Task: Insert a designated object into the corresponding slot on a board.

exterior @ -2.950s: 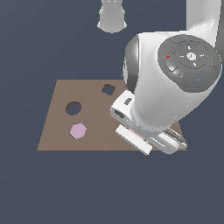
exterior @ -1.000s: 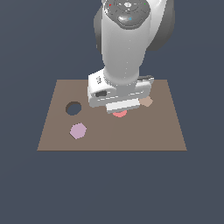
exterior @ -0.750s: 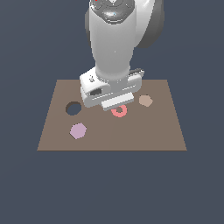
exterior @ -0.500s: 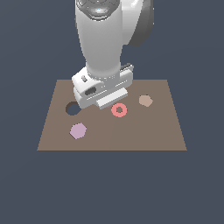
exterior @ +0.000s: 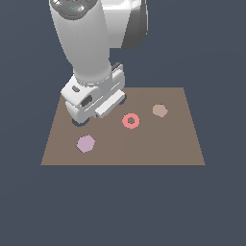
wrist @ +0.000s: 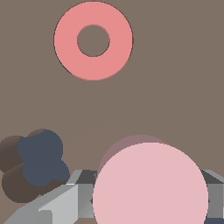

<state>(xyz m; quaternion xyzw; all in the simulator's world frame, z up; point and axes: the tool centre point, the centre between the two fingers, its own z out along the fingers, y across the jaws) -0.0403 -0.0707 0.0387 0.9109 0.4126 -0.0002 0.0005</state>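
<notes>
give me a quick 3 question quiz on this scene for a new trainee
1. True or false: the pink disc lies loose on the board.
2. Which piece has a hole through its middle? A) the mauve hexagon B) the red-pink ring C) the tan pentagon
3. In the wrist view, what shape is the dark hole beside the gripper?

Key
1. False: it sits between the gripper's fingers, above the board.
2. B.
3. Lobed and irregular, not a plain circle.

Brown board (exterior: 158, 144): ring (exterior: 130, 120), mauve hexagon (exterior: 85, 143), tan pentagon (exterior: 160, 110).
</notes>
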